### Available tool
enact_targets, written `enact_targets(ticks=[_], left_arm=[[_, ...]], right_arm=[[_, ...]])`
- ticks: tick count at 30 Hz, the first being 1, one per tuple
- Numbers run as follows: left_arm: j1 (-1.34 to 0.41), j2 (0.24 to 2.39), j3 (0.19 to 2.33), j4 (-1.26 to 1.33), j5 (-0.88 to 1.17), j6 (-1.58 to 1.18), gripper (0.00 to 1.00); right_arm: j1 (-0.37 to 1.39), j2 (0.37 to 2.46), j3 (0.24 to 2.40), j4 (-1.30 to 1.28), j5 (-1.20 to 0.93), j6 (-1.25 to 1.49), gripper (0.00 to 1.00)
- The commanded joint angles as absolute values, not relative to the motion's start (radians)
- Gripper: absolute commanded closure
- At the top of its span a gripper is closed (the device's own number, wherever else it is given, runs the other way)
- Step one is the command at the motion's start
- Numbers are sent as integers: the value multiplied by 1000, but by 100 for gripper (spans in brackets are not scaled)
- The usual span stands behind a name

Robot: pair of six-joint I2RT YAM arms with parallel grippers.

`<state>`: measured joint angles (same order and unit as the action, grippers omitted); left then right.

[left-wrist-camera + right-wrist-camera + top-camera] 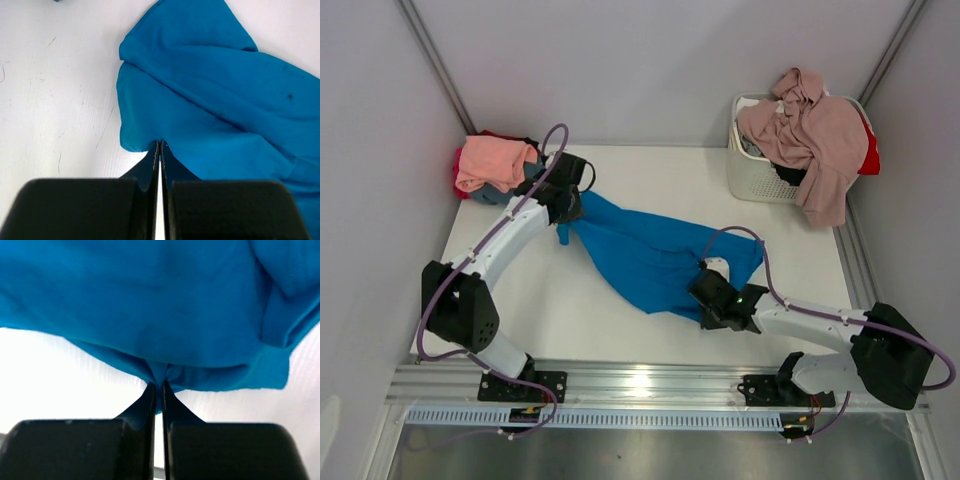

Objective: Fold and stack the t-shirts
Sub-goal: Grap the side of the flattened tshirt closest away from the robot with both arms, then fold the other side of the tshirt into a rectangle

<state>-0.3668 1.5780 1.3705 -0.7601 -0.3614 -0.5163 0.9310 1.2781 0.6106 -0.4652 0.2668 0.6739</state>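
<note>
As the blue t-shirt (pixel 650 255) stretches between them, left fingers (pixel 149 174) and right fingers (pixel 147 407) clamp it.

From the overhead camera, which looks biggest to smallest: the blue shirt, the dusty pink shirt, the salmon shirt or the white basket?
1. The blue shirt.
2. The dusty pink shirt, draped over the white basket.
3. The salmon shirt and the white basket look about alike; the basket is mostly covered, so I leave them unranked.

A white slatted basket (pixel 752 172) sits in the far right corner of the tabletop (pixel 660 180); a metal rail (pixel 650 382) lines its near edge.
</note>
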Motion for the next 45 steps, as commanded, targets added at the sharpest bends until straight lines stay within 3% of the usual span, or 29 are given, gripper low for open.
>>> enact_targets(ticks=[1, 4, 10, 21, 31, 45], left_arm=[[-360, 1546, 1374, -735, -365, -492, 99], [-360, 1529, 1373, -753, -361, -491, 99], [-360, 1398, 1350, -795, -334, -492, 99], [-360, 1261, 1296, -821, -405, -434, 100], [-360, 1236, 1266, -810, -374, -416, 99], [-360, 1302, 1267, -789, -354, -425, 99]], right_arm=[[940, 1203, 667, -523, 287, 683, 100], [939, 1166, 710, -555, 215, 611, 100], [939, 1152, 931, -806, 267, 623, 100], [824, 1103, 1014, -968, 540, 715, 100], [715, 1084, 951, -853, 496, 719, 100], [585, 1245, 996, -658, 488, 637, 99]])
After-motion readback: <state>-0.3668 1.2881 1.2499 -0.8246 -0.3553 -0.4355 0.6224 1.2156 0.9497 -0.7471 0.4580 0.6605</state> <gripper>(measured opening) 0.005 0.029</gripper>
